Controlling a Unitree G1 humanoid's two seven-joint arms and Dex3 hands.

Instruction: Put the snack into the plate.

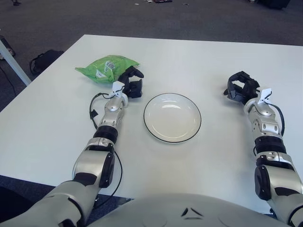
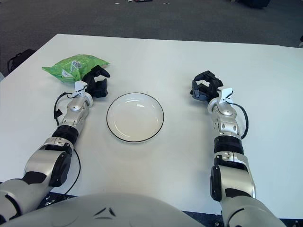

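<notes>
Lying just beyond and left of the left hand (image 1: 131, 84), whose closed fingers (image 1: 137, 73) grasped nothing, the green snack bag (image 1: 107, 67) ran left-right on the worktop (image 1: 199, 61), left of the empty plate (image 1: 172, 117); right hand (image 1: 242, 87) farther, fingers indeterminate.

A white table (image 1: 199, 56) fills most of the scene; beyond its far edge lies dark carpet (image 1: 94, 16), with a black bag (image 1: 43, 60) on the far left floor
</notes>
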